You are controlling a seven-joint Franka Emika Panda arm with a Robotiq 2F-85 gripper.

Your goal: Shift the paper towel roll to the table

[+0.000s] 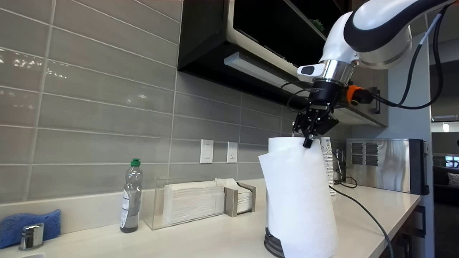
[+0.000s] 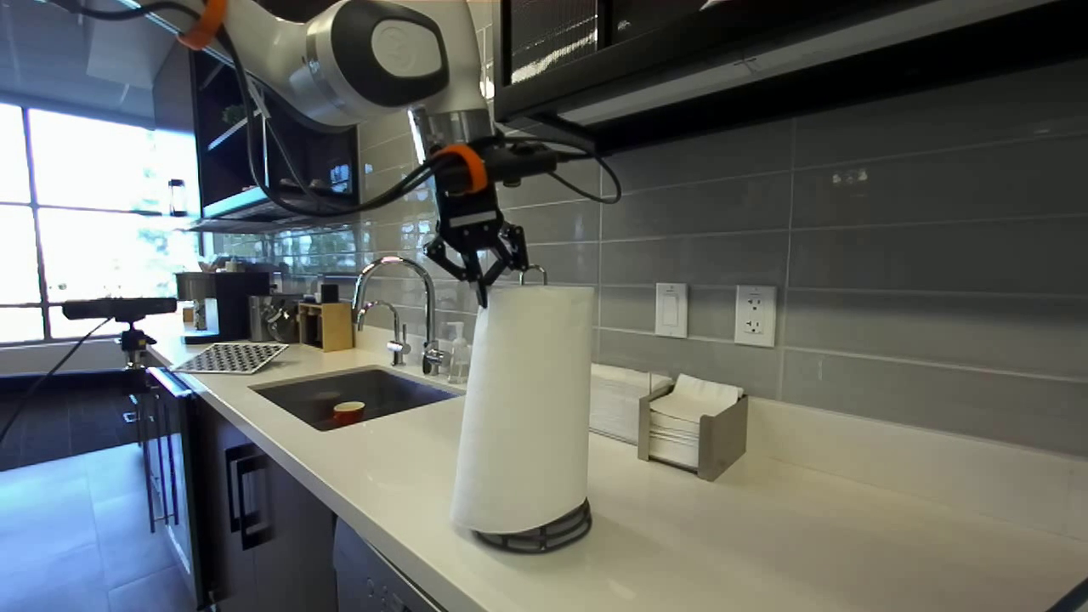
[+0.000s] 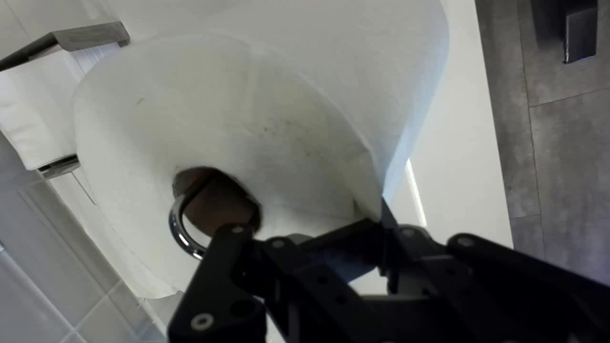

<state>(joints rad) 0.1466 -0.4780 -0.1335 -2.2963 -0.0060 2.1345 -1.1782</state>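
Note:
The paper towel roll (image 1: 301,197) is a fat white cylinder with a loose outer sheet; it also shows in an exterior view (image 2: 527,408) and from above in the wrist view (image 3: 228,105). It stands around the rod of the black wire holder (image 2: 552,531), whose base shows under it and whose metal loop (image 3: 183,238) sticks out of the core. The cream table (image 2: 765,544) lies beneath. My gripper (image 2: 483,293) is at the roll's top rim; in the wrist view its fingertips (image 3: 379,221) close on the outer paper edge. The inner fingertip is partly hidden.
A napkin holder (image 2: 693,429) and a clear box of paper towels (image 1: 193,202) stand by the tiled wall. A soap bottle (image 1: 132,200), a sink (image 2: 297,374), a cup stack (image 1: 327,161) and a cable (image 1: 365,209) are near. Dark cabinets (image 1: 204,39) hang above.

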